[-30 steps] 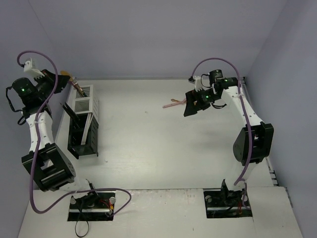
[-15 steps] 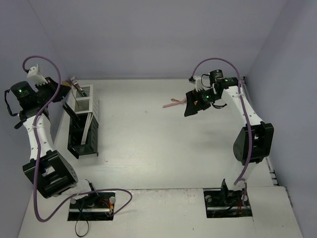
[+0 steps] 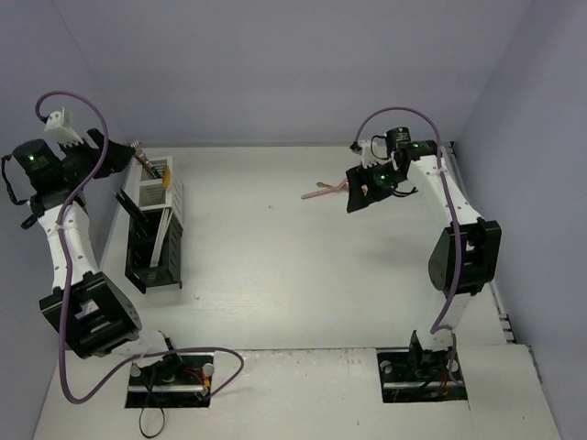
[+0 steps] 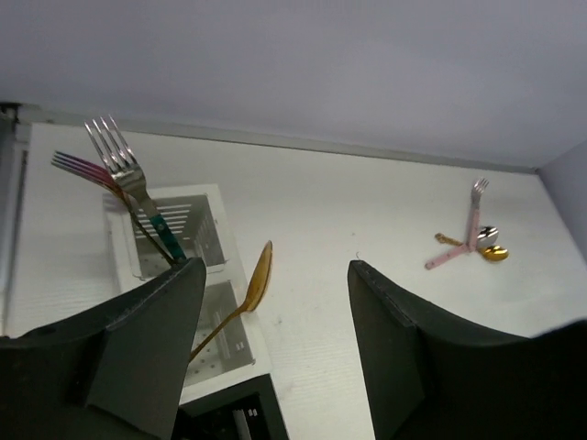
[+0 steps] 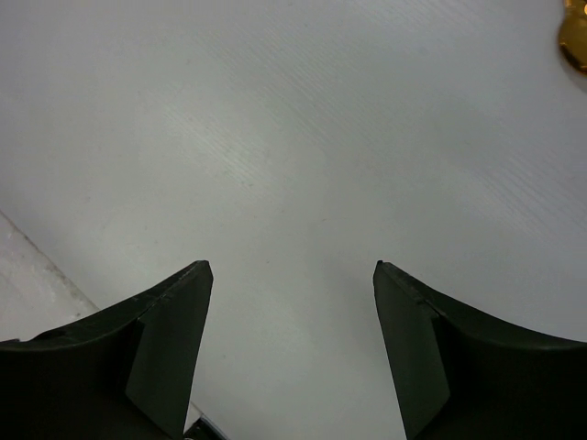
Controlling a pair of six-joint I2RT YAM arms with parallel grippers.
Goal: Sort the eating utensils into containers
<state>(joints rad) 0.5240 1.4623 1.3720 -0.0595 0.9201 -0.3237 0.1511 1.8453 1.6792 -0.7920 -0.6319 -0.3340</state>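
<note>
My left gripper stands open above the white container, with nothing between its fingers. A gold spoon leans in that container, bowl up. A teal-handled fork and a pink fork stand in its far compartment. The longer black container lies just in front of it. Across the table lie a pink fork, a gold spoon and a silver one. My right gripper hovers open beside them, over bare table, with a gold spoon edge at the view's corner.
Grey walls close the table on the left, back and right. The left arm stands between the left wall and the containers. The arm bases sit at the near edge.
My left gripper has opened, and the gold spoon it carried now leans in the white container. My right gripper has narrowed a little and shifted slightly to the right.
</note>
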